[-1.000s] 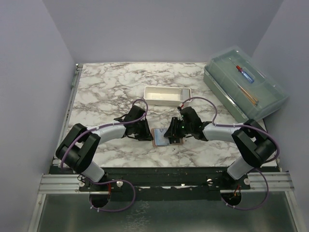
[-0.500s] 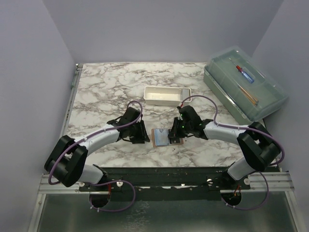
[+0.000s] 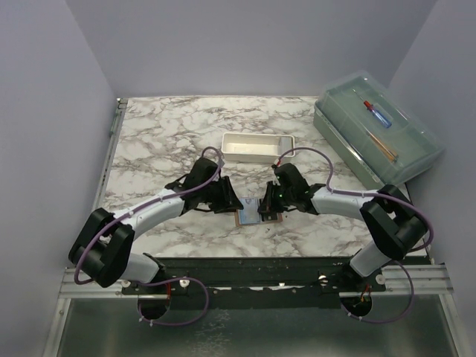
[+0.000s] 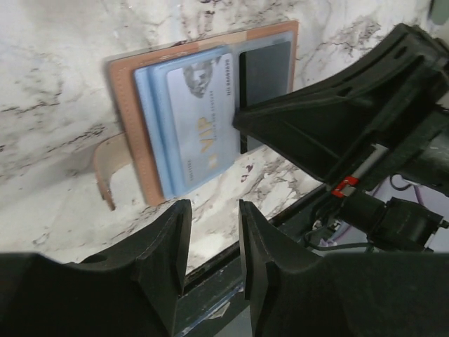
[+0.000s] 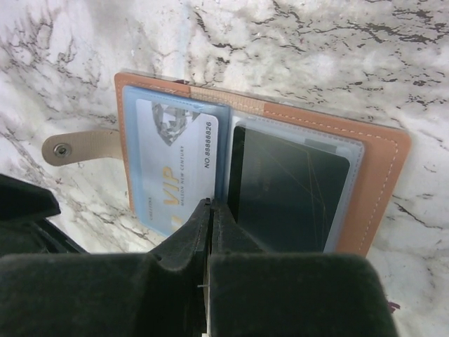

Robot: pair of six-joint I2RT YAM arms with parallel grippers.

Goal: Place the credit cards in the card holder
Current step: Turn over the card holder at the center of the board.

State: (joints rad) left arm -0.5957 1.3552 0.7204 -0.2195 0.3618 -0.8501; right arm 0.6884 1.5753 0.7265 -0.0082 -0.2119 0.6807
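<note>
The card holder (image 5: 382, 175) lies open on the marble, tan-edged with a blue-grey inside. A pale blue credit card (image 5: 175, 168) marked VIP sits in its left panel. A dark card (image 5: 287, 189) sits in its right panel. My right gripper (image 5: 210, 205) is shut, and its tips rest on the card holder's middle fold with nothing visibly between them. In the left wrist view the card holder (image 4: 130, 119) is ahead of my left gripper (image 4: 214, 210), which is open and empty above the marble. From above, the card holder (image 3: 244, 216) lies between the left gripper (image 3: 229, 201) and the right gripper (image 3: 265, 210).
The card holder's snap strap (image 5: 74, 149) sticks out on the marble. A white tray (image 3: 258, 146) stands behind the grippers. A large clear lidded box (image 3: 375, 130) is at the back right. The table's front edge (image 4: 231, 249) runs just below the left fingers.
My left gripper has opened and risen, staying near the card holder's left edge. My right gripper has shut on the spot over the fold.
</note>
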